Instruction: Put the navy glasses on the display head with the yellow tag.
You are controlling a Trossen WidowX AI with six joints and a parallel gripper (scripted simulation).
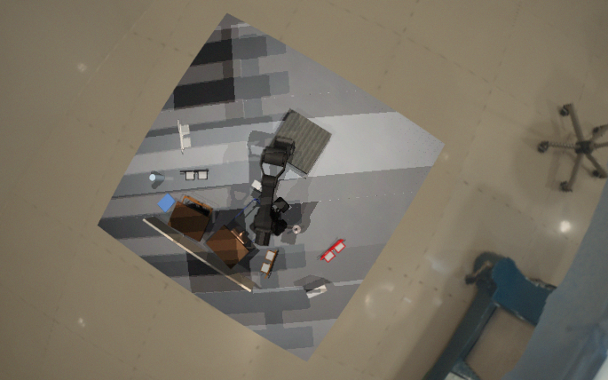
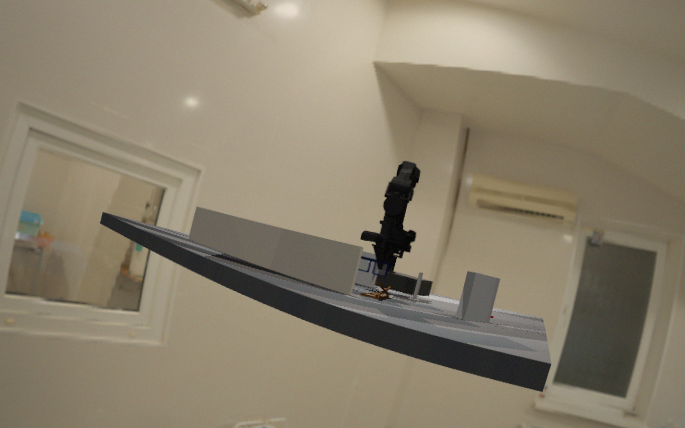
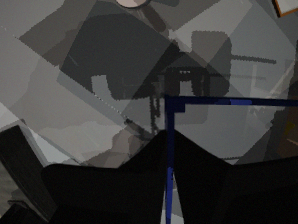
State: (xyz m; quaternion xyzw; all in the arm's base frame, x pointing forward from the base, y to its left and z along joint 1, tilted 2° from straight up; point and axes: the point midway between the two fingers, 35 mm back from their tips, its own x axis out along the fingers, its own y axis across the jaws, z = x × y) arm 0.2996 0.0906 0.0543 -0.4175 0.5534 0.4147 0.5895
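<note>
My gripper (image 2: 382, 267) (image 3: 168, 135) is shut on the navy glasses (image 2: 362, 260) (image 3: 215, 101), holding them above the table at one corner of the frame. In the top view the arm covers the fingers; a thin navy part sticks out left of it. Two brown display heads stand side by side: the nearer head (image 1: 228, 245) (image 3: 291, 145) is just left of the arm's end, and the other head (image 1: 189, 220) is farther left. A small yellow patch (image 3: 290, 126) shows by the nearer head at the wrist view's right edge. The glasses are off both heads. The exterior view hides the heads behind a panel.
A long panel (image 1: 197, 255) (image 2: 275, 247) stands below the heads in the top view. Orange glasses (image 1: 273, 256) (image 3: 278, 9) lie near the nearer head. A round-topped post (image 1: 296, 229) (image 3: 132, 2), red glasses (image 1: 325, 255) and a pale block (image 1: 316, 291) (image 2: 480, 296) are to the right; a blue box (image 1: 166, 202) is left.
</note>
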